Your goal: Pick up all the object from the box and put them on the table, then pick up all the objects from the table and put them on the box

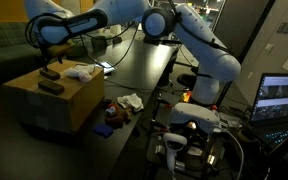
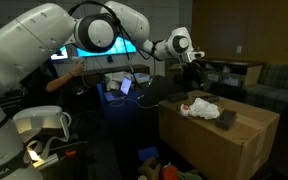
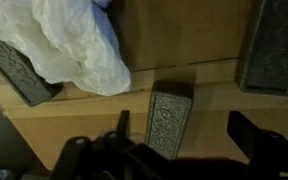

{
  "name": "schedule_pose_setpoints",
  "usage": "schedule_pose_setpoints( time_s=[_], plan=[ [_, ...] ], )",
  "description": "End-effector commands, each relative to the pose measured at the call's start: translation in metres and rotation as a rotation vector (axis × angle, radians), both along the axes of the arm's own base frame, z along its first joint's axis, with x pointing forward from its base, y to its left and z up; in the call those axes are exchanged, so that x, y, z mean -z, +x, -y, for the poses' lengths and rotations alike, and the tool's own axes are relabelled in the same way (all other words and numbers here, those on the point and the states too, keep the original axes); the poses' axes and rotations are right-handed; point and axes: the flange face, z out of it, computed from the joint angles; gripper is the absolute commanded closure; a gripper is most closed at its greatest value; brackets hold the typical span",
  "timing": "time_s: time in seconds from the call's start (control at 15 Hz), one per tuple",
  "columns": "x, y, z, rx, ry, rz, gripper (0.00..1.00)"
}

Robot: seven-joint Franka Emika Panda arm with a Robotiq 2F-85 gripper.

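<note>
wrist view | white cloth (image 3: pixel 76 45) crumpled | grey block (image 3: pixel 169 122) (speckled) | box (image 3: pixel 189 40) tan

The box (image 1: pixel 54 100) is plain tan cardboard with no print showing. On top of the box, a cloth (image 3: pixel 74 45) is white, and the blocks (image 3: pixel 171 120) beside it are dark grey with a fine speckled surface. A small red patch (image 2: pixel 187 108) shows at that cloth's edge. The worktop (image 1: pixel 139 60) under the box is glossy black. Beside the box lie a second cloth (image 1: pixel 131 101), also white, red and brown items (image 1: pixel 112 112) and a blue piece (image 1: pixel 102 130). Above the box, the arm (image 1: pixel 209 55) is white with dark joints and its gripper (image 2: pixel 194 66) is black.
</note>
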Motion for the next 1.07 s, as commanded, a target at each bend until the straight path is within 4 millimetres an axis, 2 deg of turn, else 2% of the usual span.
schedule_pose_setpoints(
  time_s=[0.0,0.33,0.67,1.0],
  plan=[
    [0.015,0.016,0.015,-0.094,0.056,-0.002,0.00],
    [0.043,0.024,0.024,-0.176,0.097,-0.031,0.00],
    [0.054,0.032,0.032,-0.176,0.091,0.003,0.00],
    [0.069,0.039,0.051,-0.137,0.105,0.027,0.00]
  ],
)
